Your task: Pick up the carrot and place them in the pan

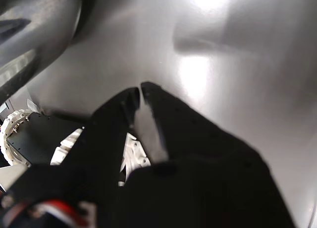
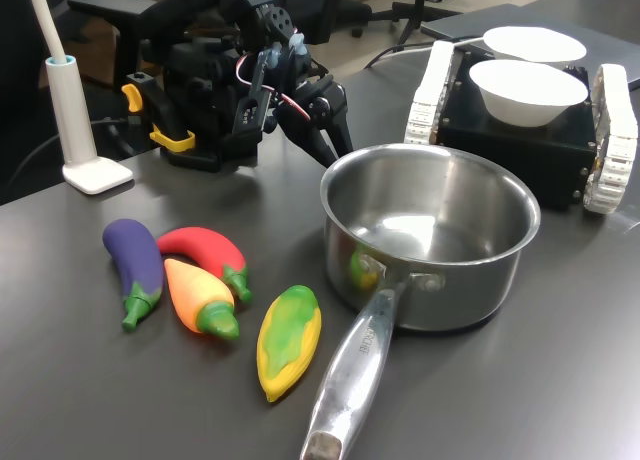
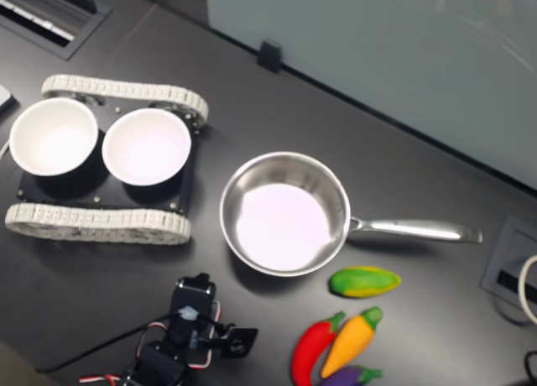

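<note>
Reach not begun: gripper nearly closed, empty, behind the pan; next, cross to the carrot.

the robot arm is mostly black, made of blocky plastic parts. it has yellow clips low on its side and thin red and white wires looping over it. its gripper has two pointy black fingers.

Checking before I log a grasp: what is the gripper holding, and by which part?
Nothing. The gripper is shut and empty; the carrot lies untouched on the table.
</note>
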Controlling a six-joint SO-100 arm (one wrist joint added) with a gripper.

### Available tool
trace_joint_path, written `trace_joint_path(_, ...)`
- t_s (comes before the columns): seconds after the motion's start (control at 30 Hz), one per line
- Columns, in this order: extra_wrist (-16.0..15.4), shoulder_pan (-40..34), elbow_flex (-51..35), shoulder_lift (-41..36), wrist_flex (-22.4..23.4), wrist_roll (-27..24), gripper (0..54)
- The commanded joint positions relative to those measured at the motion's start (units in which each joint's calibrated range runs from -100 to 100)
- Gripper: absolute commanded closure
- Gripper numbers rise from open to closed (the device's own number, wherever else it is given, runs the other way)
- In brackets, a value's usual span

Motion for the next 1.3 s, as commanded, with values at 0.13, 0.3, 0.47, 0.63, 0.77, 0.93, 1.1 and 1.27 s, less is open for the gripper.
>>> trace_joint_path(0.13,0.65,0.24,-1.56,-0.75,-2.09,0.34,53.5)
trace_joint_path(0.3,0.65,-0.1,-1.56,-0.75,-2.09,0.44,53.5)
trace_joint_path(0.47,0.65,-0.1,-1.56,-0.75,-2.09,0.49,53.5)
trace_joint_path(0.63,0.65,-0.1,-1.56,-0.75,-2.01,0.39,53.5)
trace_joint_path(0.77,0.65,0.13,-1.56,-0.75,-1.92,0.29,53.5)
trace_joint_path(0.93,0.65,0.7,-1.56,-0.66,-1.92,-0.05,53.5)
trace_joint_path(1.1,0.65,1.96,-1.65,-0.66,-2.01,-0.78,53.5)
trace_joint_path(1.27,0.65,4.03,-1.65,-0.66,-2.09,-2.0,53.5)
